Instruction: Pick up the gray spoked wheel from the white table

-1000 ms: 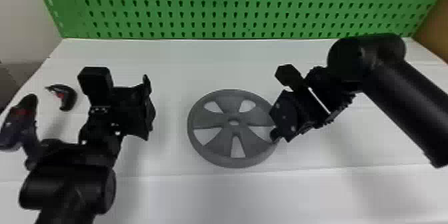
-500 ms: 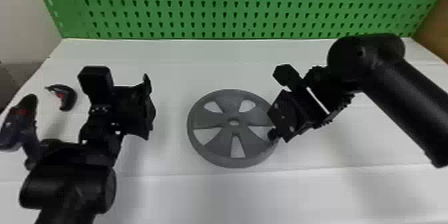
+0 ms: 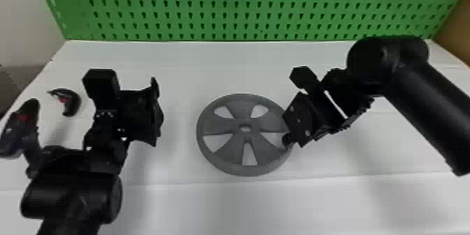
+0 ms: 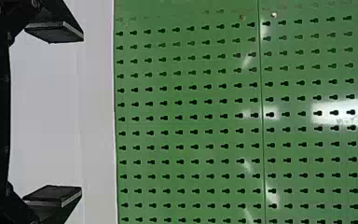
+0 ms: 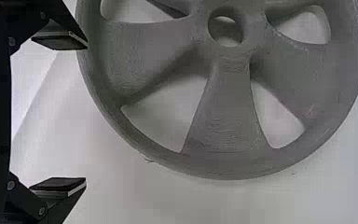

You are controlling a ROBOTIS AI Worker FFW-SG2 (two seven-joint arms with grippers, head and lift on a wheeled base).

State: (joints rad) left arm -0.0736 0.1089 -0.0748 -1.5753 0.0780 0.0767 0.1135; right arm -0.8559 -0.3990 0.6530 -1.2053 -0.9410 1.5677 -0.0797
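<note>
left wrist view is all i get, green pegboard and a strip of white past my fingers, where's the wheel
Observer: In the head view the gray spoked wheel lies flat on the white table, between the two arms.
Operator: does the right gripper have it
Observer: No, the right wrist view shows that gripper's fingers open with nothing clamped between them.
Operator: anything else around over there
Observer: A small black curved object with a red patch, seen to the left of the left gripper in the head view.
</note>
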